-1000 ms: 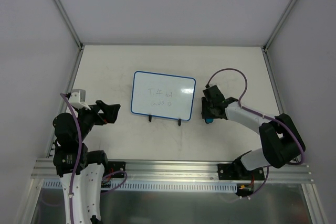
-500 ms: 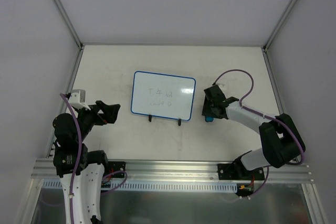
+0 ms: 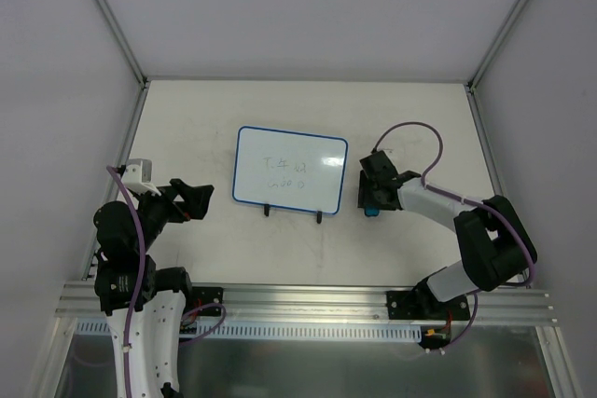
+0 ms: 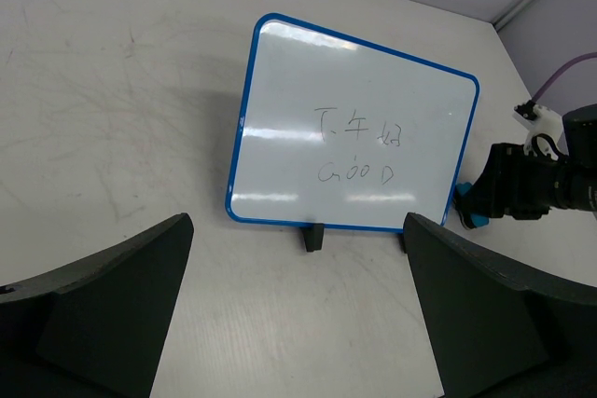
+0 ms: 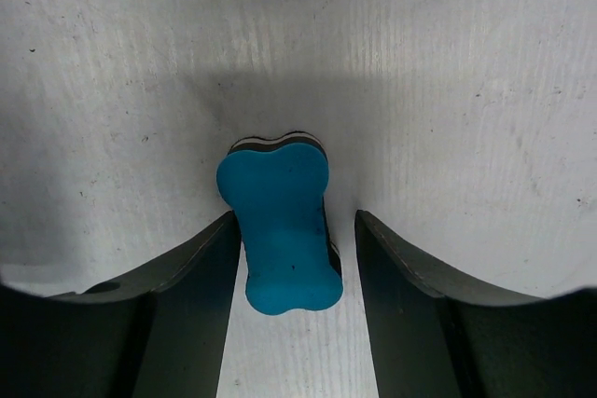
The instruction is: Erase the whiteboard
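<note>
On my left side, my left end effector [image 3: 193, 199] hangs released above the pale surface [image 3: 420, 109], its two dark fingers [image 4: 112, 305] spread wide and holding nothing. It points toward the whiteboard from the left and is well apart from it.

On the right, my right end effector [image 5: 294, 221] is low over the surface with a small blue eraser [image 5: 284, 230] between its fingers. The eraser lies flat, bone-shaped from above, with a dark and white layer showing under its blue top. My left-hand finger [image 5: 201, 286] in the wrist view seems to touch the eraser's side, though shadow makes that hard to be sure of. A strip of bare surface shows between the eraser and the other finger, so the end effector is unclenched and not gripping. The eraser sits just beside the whiteboard's right near corner.

The whiteboard [image 3: 290, 170] stands near the middle of the surface on two small black feet [image 4: 314, 238], leaning back, blue frame all round. Two lines of dark handwriting cross its white face.
</note>
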`<state>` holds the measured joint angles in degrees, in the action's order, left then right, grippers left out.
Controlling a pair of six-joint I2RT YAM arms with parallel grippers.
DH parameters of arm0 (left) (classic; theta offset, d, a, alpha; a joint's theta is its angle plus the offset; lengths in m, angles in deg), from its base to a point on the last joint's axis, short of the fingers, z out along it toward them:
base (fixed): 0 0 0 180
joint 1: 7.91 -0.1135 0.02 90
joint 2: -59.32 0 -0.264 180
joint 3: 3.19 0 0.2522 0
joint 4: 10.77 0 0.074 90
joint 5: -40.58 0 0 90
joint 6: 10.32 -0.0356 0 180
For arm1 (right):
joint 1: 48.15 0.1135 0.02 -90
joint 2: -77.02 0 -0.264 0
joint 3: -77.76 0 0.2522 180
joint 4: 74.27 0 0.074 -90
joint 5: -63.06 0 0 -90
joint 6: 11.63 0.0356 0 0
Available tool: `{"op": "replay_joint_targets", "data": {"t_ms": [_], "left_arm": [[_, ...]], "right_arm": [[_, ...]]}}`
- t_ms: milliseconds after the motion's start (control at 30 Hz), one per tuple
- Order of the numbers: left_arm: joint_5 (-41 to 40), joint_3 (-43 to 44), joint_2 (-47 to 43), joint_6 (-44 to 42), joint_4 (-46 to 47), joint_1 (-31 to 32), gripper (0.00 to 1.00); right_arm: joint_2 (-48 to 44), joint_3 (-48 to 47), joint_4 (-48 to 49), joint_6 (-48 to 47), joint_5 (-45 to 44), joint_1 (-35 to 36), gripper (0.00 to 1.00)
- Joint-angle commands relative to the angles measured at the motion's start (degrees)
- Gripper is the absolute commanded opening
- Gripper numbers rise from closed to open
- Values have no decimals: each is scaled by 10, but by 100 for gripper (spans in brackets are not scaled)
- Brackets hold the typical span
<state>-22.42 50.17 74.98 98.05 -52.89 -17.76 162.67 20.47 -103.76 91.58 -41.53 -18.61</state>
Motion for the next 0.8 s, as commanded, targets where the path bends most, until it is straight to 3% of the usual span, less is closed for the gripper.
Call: {"op": "replay_joint_targets", "data": {"t_ms": [0, 267, 767], "left_arm": [[15, 2, -6, -11, 17, -6, 99], [16, 1, -5, -11, 17, -5, 99], [18, 1, -3, -12, 17, -6, 99]], "right_arm": [[-3, -23, -5, -43, -11, -1, 55], [0, -25, -7, -68, -1, -1, 47], [-13, -29, -9, -69, 2, 4, 46]]}}
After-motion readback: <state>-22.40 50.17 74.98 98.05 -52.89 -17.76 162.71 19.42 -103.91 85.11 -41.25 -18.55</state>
